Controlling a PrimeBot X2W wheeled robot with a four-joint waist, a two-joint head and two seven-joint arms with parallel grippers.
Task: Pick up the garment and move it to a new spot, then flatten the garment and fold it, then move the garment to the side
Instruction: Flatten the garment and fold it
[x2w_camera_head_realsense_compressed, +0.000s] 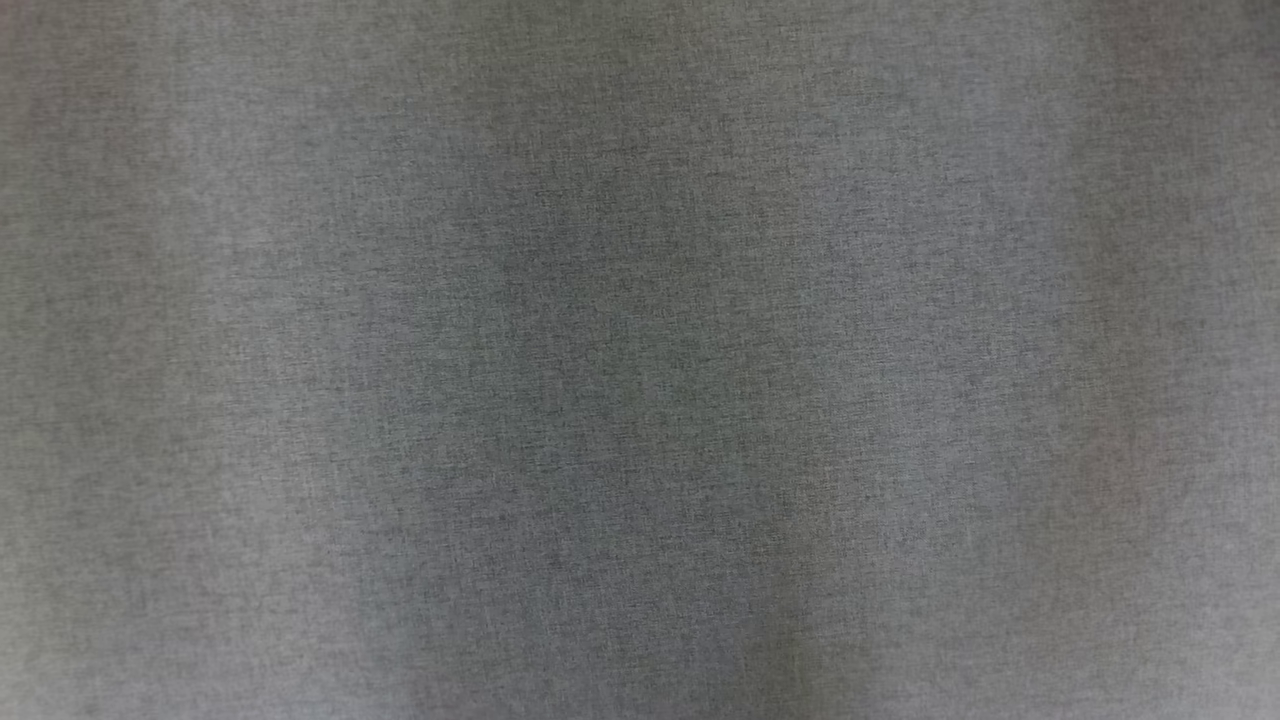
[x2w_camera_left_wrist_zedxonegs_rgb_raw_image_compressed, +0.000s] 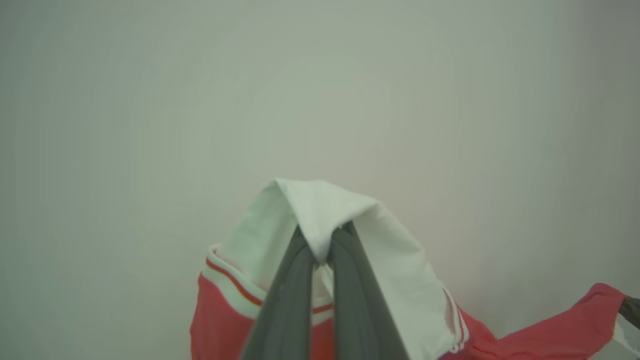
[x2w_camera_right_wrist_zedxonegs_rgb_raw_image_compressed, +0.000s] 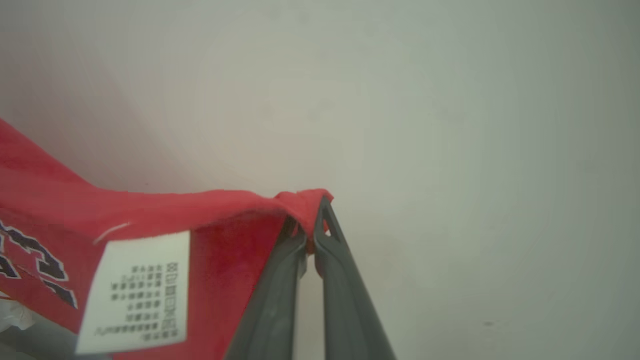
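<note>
Garment (x2w_camera_left_wrist_zedxonegs_rgb_raw_image_compressed: 400, 260) is pinched twice: left tool (x2w_camera_left_wrist_zedxonegs_rgb_raw_image_compressed: 322, 246) nips white fabric, right tool (x2w_camera_right_wrist_zedxonegs_rgb_raw_image_compressed: 310, 235) its red edge, both lower centre.

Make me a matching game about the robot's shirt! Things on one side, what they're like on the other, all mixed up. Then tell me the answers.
Things:
1. left gripper
2. right gripper
3. label
4. woven surface

What they're like:
A. white with tiny dark print
B. plain grey all over
C. shut on the red edge of the garment
D. shut on the garment's white part

Pairs: 1-D, 2-C, 3-A, 4-B
</note>
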